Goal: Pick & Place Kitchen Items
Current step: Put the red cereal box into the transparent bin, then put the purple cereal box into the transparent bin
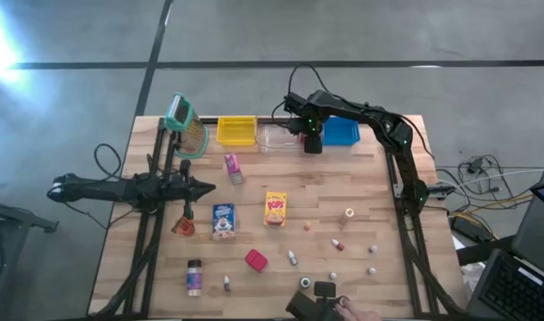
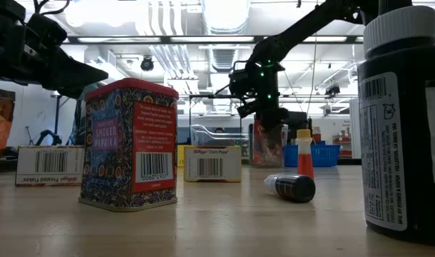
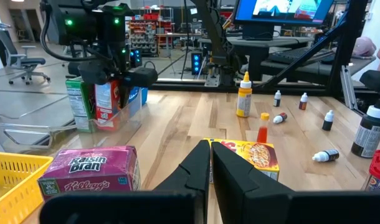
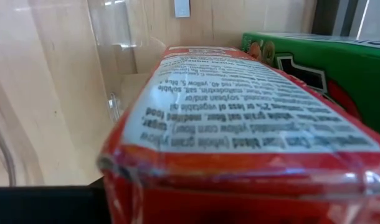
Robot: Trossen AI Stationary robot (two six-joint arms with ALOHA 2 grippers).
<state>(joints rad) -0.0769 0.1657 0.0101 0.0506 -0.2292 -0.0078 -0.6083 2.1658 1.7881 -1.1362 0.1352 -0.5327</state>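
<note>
The right tool (image 1: 312,143) hangs at the counter's (image 1: 299,183) far edge over the clear bin (image 1: 279,136), pinching a red box (image 3: 104,102) that stands upright beside a green box (image 3: 79,104). The left tool (image 1: 205,187) waits near the left edge with its fingers pressed together, holding nothing. The pink Raisin Bran box (image 1: 233,167), yellow Corn Pops box (image 1: 275,208), blue box (image 1: 223,221) and red block (image 1: 256,259) lie mid-counter
</note>
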